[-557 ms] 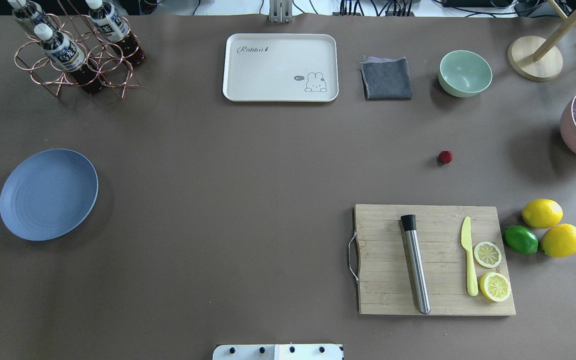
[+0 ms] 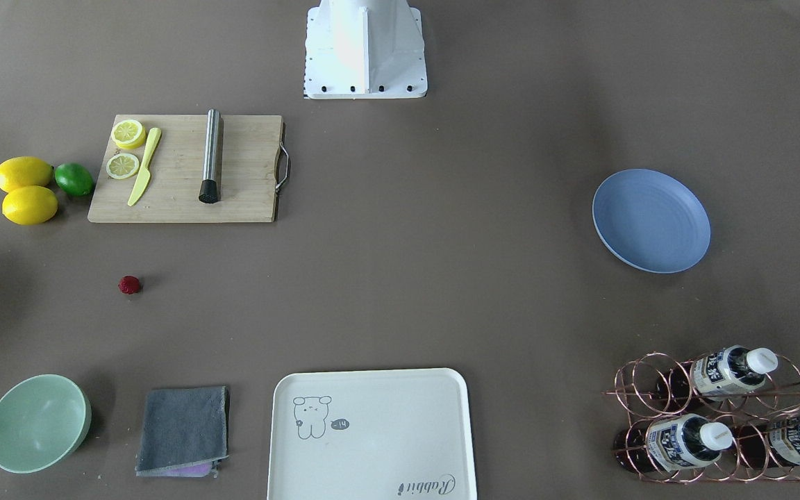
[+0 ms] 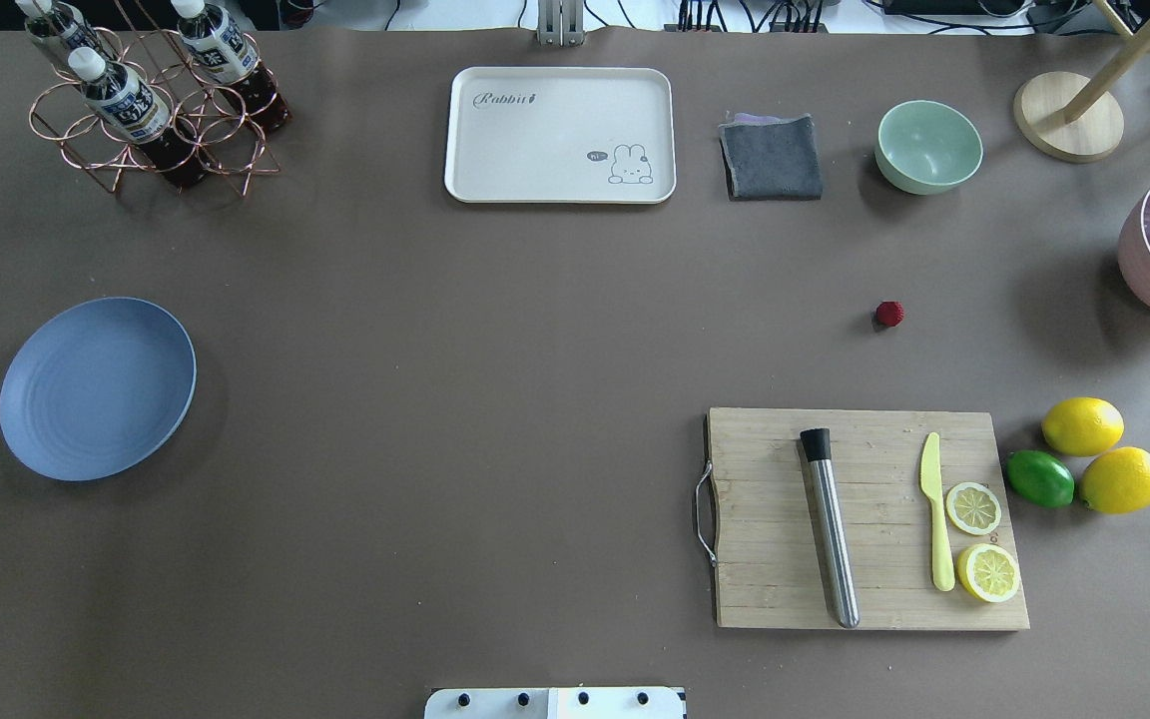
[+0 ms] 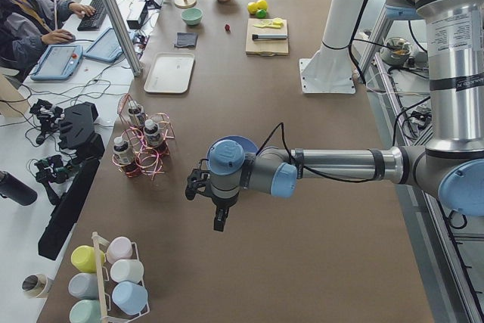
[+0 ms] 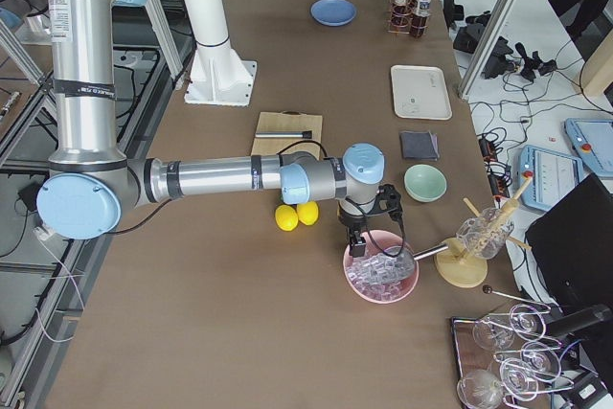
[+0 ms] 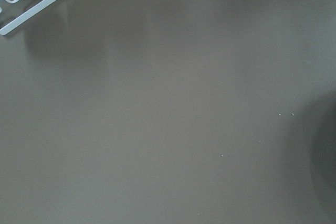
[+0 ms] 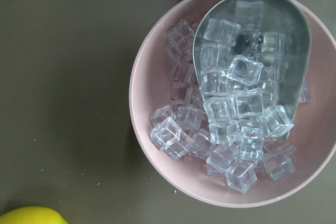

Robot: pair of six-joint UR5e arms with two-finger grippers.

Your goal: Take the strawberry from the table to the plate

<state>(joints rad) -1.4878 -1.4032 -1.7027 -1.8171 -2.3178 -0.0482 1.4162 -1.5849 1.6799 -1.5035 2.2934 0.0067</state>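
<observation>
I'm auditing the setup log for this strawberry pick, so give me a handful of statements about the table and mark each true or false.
1. The strawberry lies on the table, between the cutting board and the mint-green bowl. True.
2. The light blue plate already holds fruit. False: nothing lies on it.
3. A metal scoop rests in the pink bowl of ice cubes. True.
4. The lime sits alone. False: two whole lemons lie right beside it.
5. The yellow knife lies directly on the table. False: it lies on the cutting board, next to the lemon slices.
</observation>
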